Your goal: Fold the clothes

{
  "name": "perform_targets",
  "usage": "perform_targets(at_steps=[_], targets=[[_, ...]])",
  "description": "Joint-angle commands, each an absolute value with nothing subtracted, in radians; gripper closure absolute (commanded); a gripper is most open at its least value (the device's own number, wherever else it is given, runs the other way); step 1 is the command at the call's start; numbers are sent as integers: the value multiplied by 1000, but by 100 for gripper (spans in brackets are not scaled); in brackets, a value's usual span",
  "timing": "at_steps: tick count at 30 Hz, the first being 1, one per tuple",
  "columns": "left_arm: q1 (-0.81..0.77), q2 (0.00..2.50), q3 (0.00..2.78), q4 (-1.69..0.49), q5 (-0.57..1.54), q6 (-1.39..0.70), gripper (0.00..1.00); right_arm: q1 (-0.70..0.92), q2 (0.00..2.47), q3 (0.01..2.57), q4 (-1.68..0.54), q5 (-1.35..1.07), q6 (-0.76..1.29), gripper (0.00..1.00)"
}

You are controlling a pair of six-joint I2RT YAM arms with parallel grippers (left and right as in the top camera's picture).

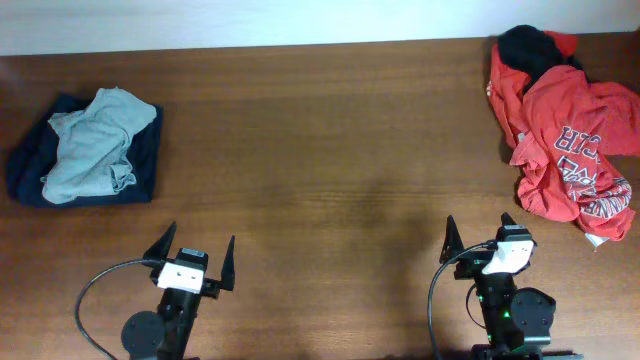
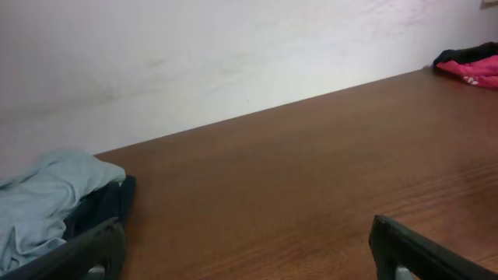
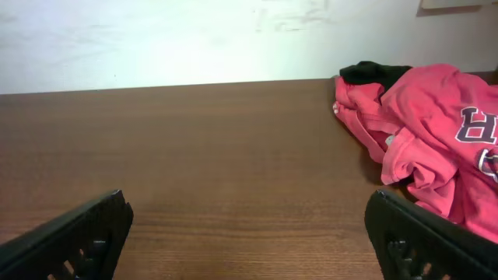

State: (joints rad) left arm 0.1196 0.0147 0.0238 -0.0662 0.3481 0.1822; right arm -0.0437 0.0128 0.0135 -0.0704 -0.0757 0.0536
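Observation:
An orange-red T-shirt (image 1: 565,150) with block lettering lies crumpled at the table's far right, and a black garment (image 1: 528,47) sits on its back end. The right wrist view has the same red shirt (image 3: 424,132) and black cloth (image 3: 373,73) ahead on the right. At the far left a pale grey-green garment (image 1: 92,145) rests on a navy one (image 1: 145,165); the left wrist view catches the pale cloth (image 2: 39,202) at its left edge. My left gripper (image 1: 195,247) and right gripper (image 1: 478,230) hang open near the front edge, both empty.
A white wall (image 2: 194,54) runs along the back edge of the brown wooden table (image 1: 320,150). A black cable (image 1: 95,290) loops from the left arm's base.

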Motion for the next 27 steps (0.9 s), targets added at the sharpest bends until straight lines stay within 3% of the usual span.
perform_targets(at_steps=[1,20,27], targets=[[116,7,15,-64,344,170,1,-37,4,6,-70,-74,61,1],[116,7,15,-61,358,170,1,-39,3,6,-53,-61,61,1],[116,20,15,-37,644,169,1,-39,5,7,92,-219,100,1]])
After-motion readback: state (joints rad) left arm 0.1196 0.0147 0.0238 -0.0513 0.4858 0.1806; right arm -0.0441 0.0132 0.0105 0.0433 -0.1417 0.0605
